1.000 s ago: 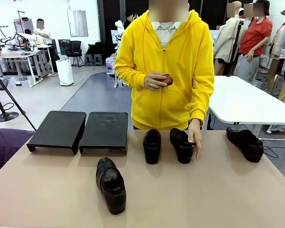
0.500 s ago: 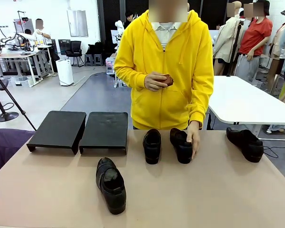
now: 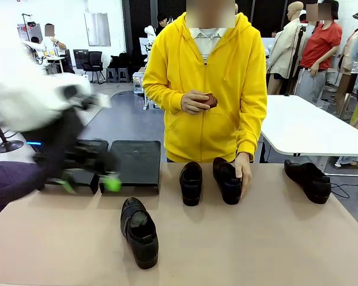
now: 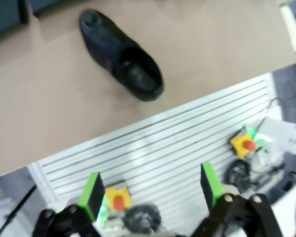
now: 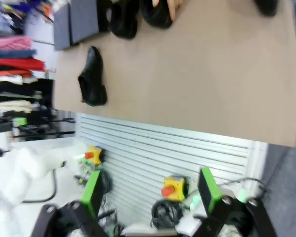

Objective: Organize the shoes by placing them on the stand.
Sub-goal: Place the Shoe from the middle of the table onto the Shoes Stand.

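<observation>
Black leather shoes, four, are recorded on the table; none on the two stands. Front view: the left gripper is held wide open and empty; the nearest shoe lies at its 5 o'clock, long axis near-to-far. A person's hand rests on another shoe. Left wrist view: the nearest shoe lies at 11 o'clock beyond the spread fingers. Right wrist view: the right gripper is spread, empty, off the table; the left arm is judged nearer.
</observation>
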Controlling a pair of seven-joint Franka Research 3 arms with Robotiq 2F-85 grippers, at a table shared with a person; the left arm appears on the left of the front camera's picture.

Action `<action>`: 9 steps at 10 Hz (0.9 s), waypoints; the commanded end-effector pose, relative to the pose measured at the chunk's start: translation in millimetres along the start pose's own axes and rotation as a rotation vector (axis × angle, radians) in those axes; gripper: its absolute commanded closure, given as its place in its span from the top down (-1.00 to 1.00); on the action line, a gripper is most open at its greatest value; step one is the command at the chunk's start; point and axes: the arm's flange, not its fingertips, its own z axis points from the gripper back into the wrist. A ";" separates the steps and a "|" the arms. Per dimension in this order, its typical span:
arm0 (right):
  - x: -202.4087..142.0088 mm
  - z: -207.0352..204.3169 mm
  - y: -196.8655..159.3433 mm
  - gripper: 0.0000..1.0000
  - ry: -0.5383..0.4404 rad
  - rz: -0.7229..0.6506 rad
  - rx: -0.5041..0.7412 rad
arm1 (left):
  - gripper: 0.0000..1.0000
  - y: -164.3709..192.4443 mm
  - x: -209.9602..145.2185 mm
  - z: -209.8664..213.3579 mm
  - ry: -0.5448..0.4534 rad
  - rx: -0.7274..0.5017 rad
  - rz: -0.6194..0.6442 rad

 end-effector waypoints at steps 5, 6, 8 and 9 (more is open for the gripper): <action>0.3 2.9 0.5 1.00 0.006 -0.002 -0.008 | 1.00 -52.9 69.6 -76.5 0.053 0.085 0.296; 0.3 2.9 0.5 1.00 0.006 -0.002 -0.008 | 1.00 -52.9 69.6 -76.5 0.053 0.085 0.296; 0.3 2.9 0.5 1.00 0.006 -0.002 -0.008 | 1.00 -52.9 69.6 -76.5 0.053 0.085 0.296; 0.3 2.9 0.5 1.00 0.006 -0.002 -0.008 | 1.00 -61.0 77.3 -80.6 0.062 0.079 0.328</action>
